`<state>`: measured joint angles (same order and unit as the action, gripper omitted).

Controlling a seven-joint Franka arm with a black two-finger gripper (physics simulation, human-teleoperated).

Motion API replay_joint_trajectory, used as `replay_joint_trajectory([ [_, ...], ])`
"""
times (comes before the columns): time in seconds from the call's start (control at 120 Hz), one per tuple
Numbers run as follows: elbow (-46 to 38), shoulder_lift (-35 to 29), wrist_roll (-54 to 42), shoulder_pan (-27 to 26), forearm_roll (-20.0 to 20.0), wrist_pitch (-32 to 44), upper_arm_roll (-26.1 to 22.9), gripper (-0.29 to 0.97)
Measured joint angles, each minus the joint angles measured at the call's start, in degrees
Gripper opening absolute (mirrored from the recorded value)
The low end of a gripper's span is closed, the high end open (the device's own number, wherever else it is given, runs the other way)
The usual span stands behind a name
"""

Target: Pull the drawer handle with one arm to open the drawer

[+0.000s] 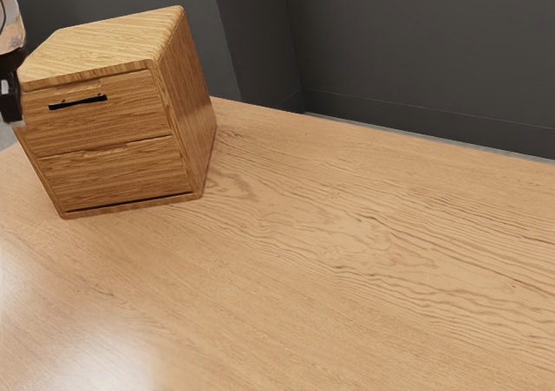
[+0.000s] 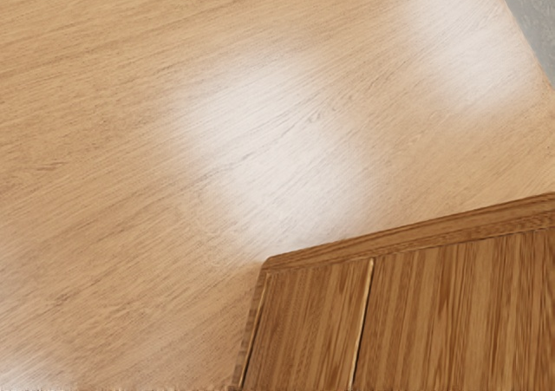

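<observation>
**Gripper beside the cabinet, handle not yet grasped**
On the worktop [image 1: 347, 278], in the frame's upper left, stood one wooden cabinet [image 1: 113, 114] with two drawers and one black handle [image 1: 78, 102], on the upper drawer [image 1: 104, 122]. The gripper [image 1: 9, 96] sat at the left edge; open or closed, I could not tell. A shallow hold might slip off that thin handle, or the pull might drag the whole cabinet.

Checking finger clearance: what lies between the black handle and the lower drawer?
Only the top drawer's bare front, from black handle down to lower drawer, in the exterior view.
</observation>
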<state>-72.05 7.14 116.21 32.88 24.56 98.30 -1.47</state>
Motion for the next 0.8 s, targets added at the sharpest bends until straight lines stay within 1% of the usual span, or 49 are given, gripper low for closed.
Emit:
replay_joint_trajectory([
  [0.158,0.5,1.29,-0.46,-0.12,0.09,3.34,1.91,0.68],
  [0.317,0.63,3.44,-0.83,-0.04,1.71,6.26,3.21,0.68],
  [0.65,1.97,8.02,-1.07,-1.01,2.06,11.43,2.67,0.68],
  [0.8,2.24,9.75,-0.91,-1.55,1.79,12.51,1.36,0.68],
])
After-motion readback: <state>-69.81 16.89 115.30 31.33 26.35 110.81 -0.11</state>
